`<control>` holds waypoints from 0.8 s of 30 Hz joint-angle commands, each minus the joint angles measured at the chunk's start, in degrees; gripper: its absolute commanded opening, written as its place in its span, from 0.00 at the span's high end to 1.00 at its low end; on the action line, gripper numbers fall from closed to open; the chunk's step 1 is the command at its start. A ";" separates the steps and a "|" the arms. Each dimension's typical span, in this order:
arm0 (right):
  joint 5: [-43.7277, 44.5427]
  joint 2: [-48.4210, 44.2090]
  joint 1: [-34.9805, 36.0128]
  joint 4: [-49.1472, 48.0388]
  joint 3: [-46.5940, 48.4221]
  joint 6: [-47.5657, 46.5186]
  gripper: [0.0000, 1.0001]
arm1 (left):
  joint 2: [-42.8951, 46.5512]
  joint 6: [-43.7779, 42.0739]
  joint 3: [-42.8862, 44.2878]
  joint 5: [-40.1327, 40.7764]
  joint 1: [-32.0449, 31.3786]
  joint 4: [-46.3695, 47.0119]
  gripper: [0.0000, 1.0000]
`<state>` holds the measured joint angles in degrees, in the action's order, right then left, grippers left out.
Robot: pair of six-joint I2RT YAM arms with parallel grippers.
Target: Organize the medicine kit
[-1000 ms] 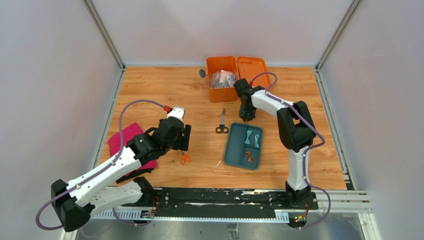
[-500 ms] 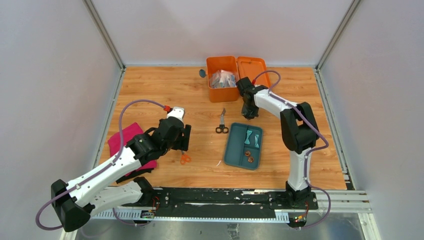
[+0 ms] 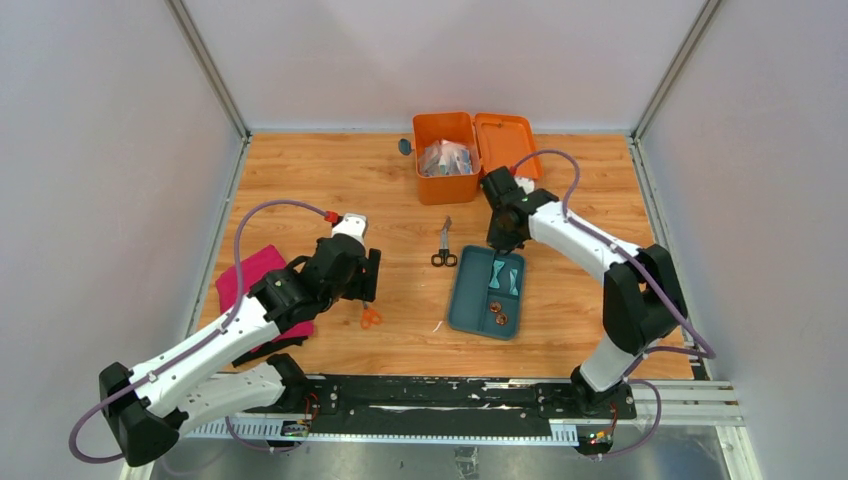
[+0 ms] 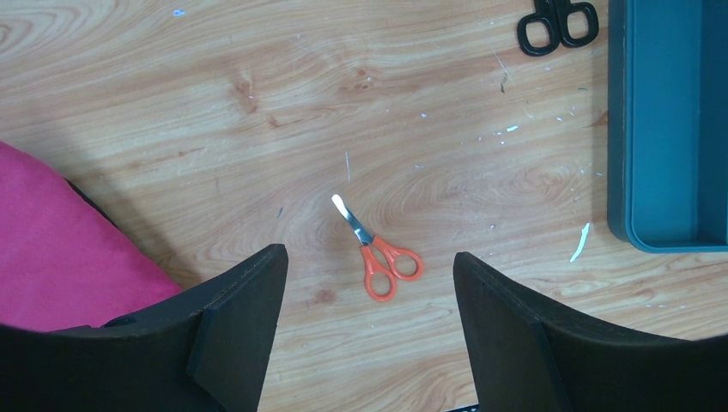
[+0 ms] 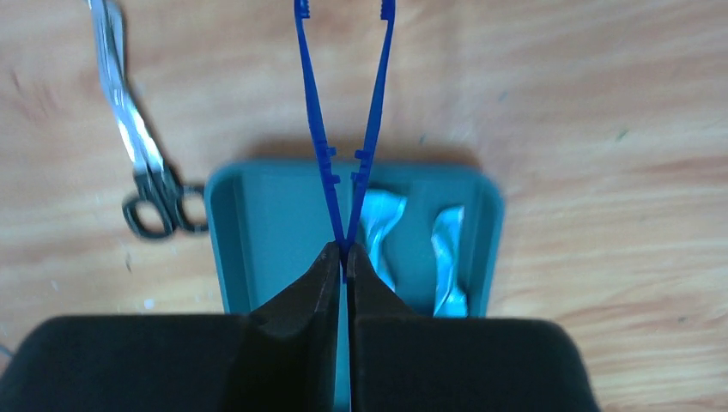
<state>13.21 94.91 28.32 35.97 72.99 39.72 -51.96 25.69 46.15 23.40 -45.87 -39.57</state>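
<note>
The medicine kit (image 3: 446,190) is an orange box at the back of the table, its lid (image 3: 507,135) laid open to the right and clear packets inside. My right gripper (image 5: 345,253) is shut on the joined end of blue tweezers (image 5: 319,129), which point away from it. It hangs over the far end of the teal tray (image 5: 266,232), just in front of the kit, where the top view shows the right gripper (image 3: 499,245). My left gripper (image 4: 369,283) is open, hovering above small orange-handled scissors (image 4: 382,262) lying flat on the wood.
Black-handled scissors (image 3: 444,250) lie left of the teal tray (image 3: 465,300). The tray holds two silvery-blue wrapped packets (image 5: 382,223) and small copper-coloured round pieces (image 3: 497,312). A pink cloth (image 3: 250,275) lies under my left arm. Walls stand at the left, right and back.
The right arm's elbow has swung out to the right and its gripper has shifted slightly nearer, over the tray's far end. The left arm has not moved.
</note>
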 commanded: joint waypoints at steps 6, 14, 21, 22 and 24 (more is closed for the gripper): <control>-3.26 -6.19 14.49 -0.94 -10.87 10.58 1.00 | 0.93 0.15 -0.71 0.31 0.34 0.25 0.23; -2.42 -4.66 20.02 -3.29 -14.13 15.85 1.00 | 1.03 0.10 -0.80 0.24 0.34 0.28 0.23; -4.57 -0.20 21.18 -4.41 -13.22 15.00 0.97 | 1.02 0.23 -0.78 0.07 0.34 0.22 0.23; -4.60 0.11 21.24 -4.41 -13.18 14.95 0.96 | 1.03 0.23 -0.86 0.07 0.34 0.21 0.23; -4.51 0.35 21.38 -4.33 -13.33 14.94 0.92 | 1.11 0.32 -0.89 0.11 0.34 0.17 0.23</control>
<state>8.73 94.26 48.49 31.18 59.66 53.69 -51.57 25.71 46.04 23.40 -45.87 -39.57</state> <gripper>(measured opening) 0.063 0.765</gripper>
